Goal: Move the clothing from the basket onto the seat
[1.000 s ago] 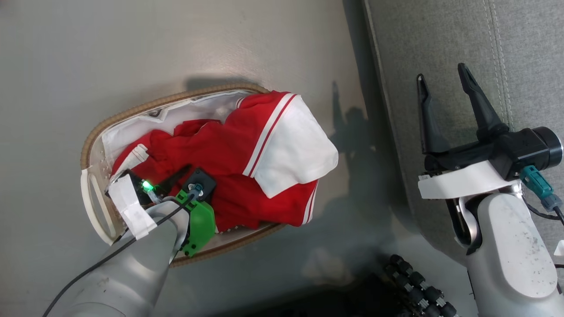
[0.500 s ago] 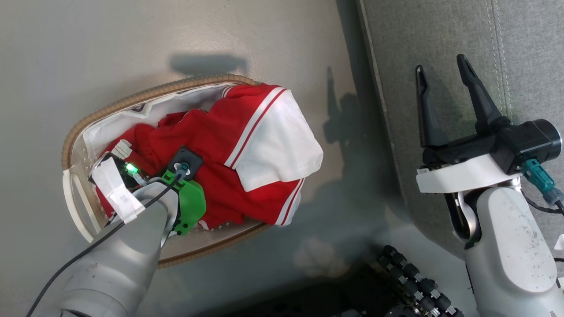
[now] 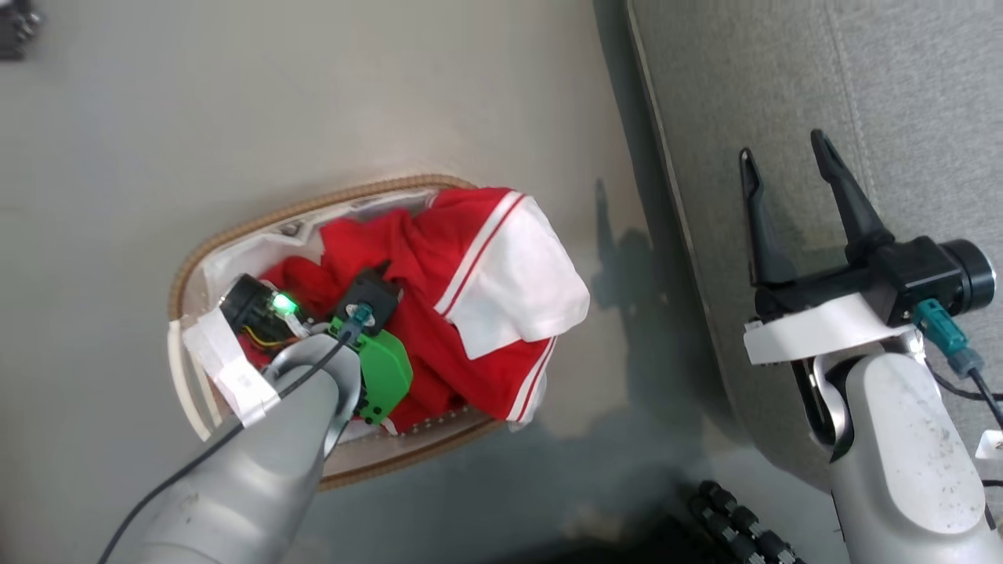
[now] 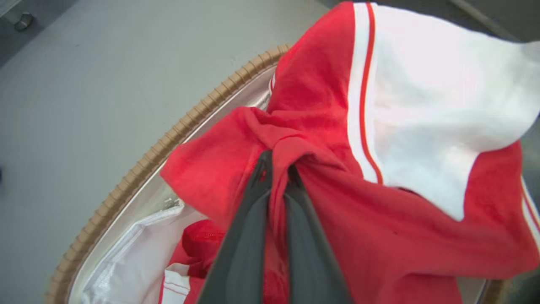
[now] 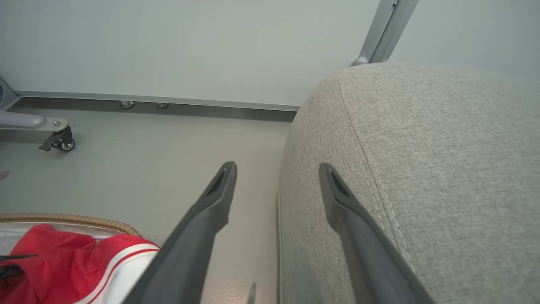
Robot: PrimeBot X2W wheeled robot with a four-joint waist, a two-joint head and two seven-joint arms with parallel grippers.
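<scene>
The red jersey (image 3: pixel 447 313) with its white sleeve (image 3: pixel 521 290) lies bunched in the oval basket (image 3: pixel 235 227) on the floor, the sleeve draped over the right rim. My left gripper (image 4: pixel 276 169) is down in the basket, shut on a fold of the jersey (image 4: pixel 320 126), which is pulled up into a peak at the tips. A bit of red cloth with white trim (image 4: pixel 179 283) lies lower by the white liner (image 4: pixel 126 257). My right gripper (image 3: pixel 783 160) hovers open over the edge of the grey seat (image 3: pixel 862 78), with nothing between its fingers (image 5: pixel 211 211).
Grey floor surrounds the basket. A dark wheeled base part (image 3: pixel 744 525) sits at the bottom edge. A wall, a metal post (image 5: pixel 388 29) and a caster (image 5: pixel 59 143) stand beyond the seat (image 5: pixel 422 147) in the right wrist view.
My left gripper has closed on the jersey and drawn its cloth up into a bunch. The head camera shifted; the right gripper stays open over the seat.
</scene>
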